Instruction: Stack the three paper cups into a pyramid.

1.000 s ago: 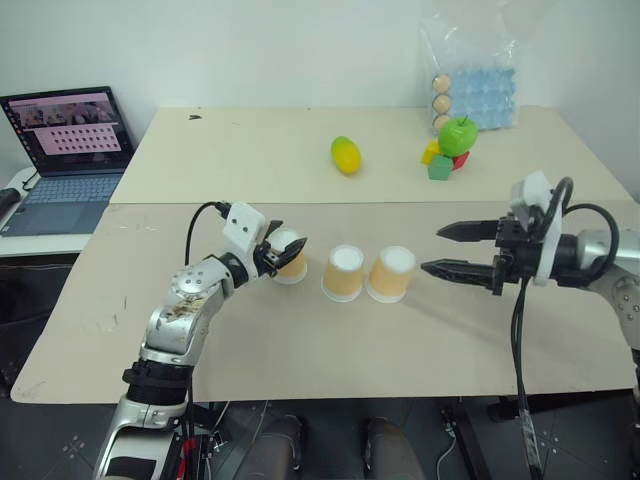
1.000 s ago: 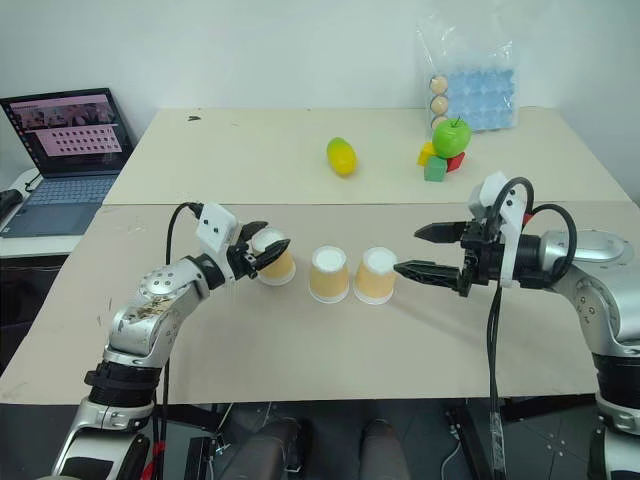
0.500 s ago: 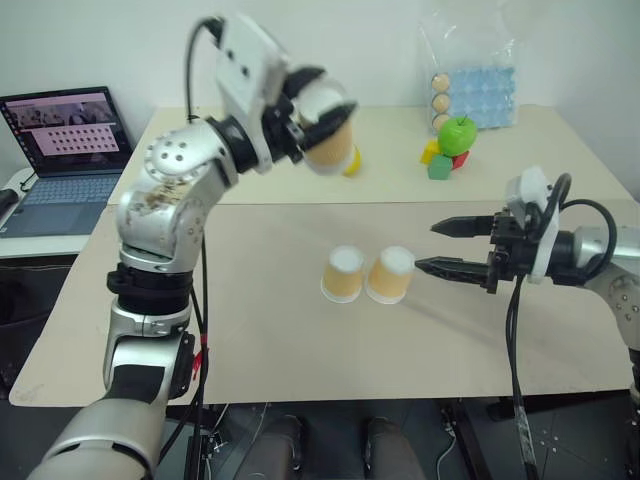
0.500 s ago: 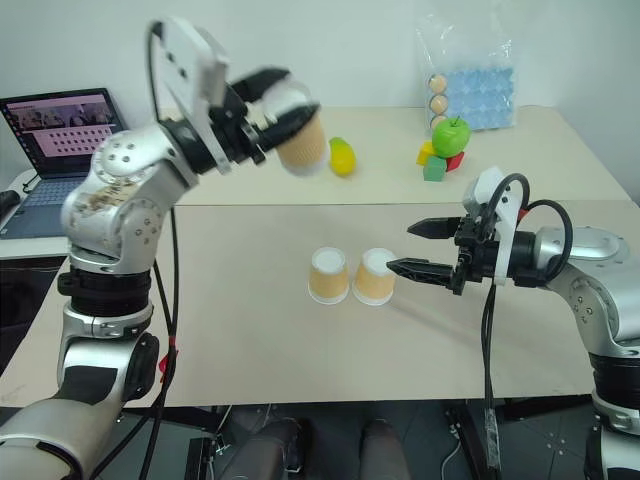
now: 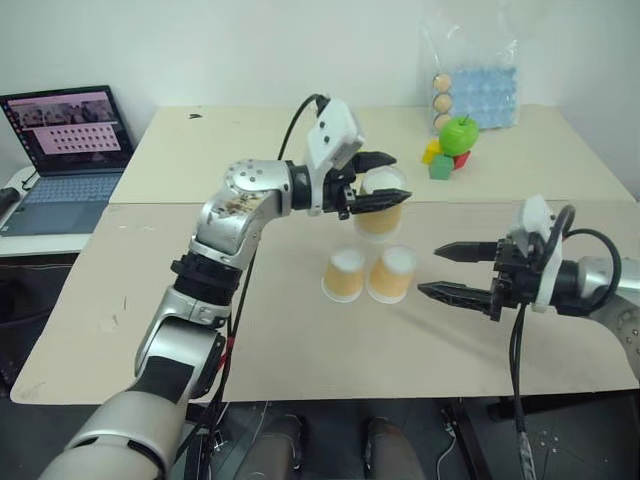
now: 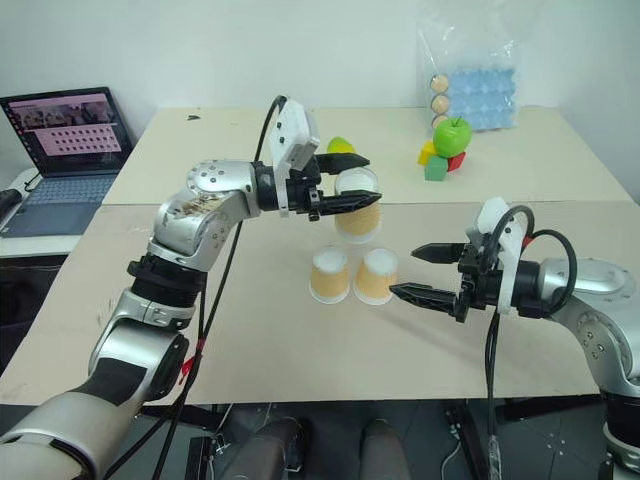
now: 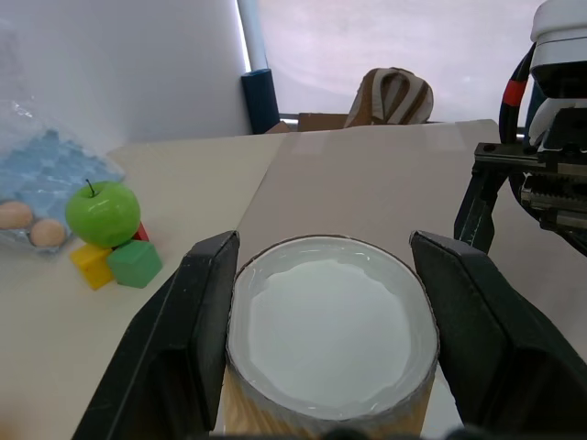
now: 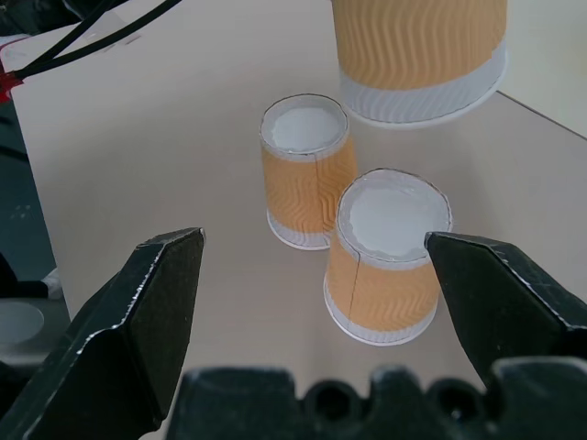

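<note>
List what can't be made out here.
- Held cup: in the left wrist view, left pincer fingers cover its sides.
- Mango-like fruit: mostly behind the left pincer, right eye view.
- Laptop screen content: too small.
- Egg tray: contents blurred by its plastic bag.

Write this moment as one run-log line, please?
left gripper: shut on third cup, above the pair | two cups: upside down, side by side on table | right gripper: open, beside them

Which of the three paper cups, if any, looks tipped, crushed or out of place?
None. Two cups stand upside down, side by side on the table; the third cup hangs inverted above them in the left gripper.
</note>
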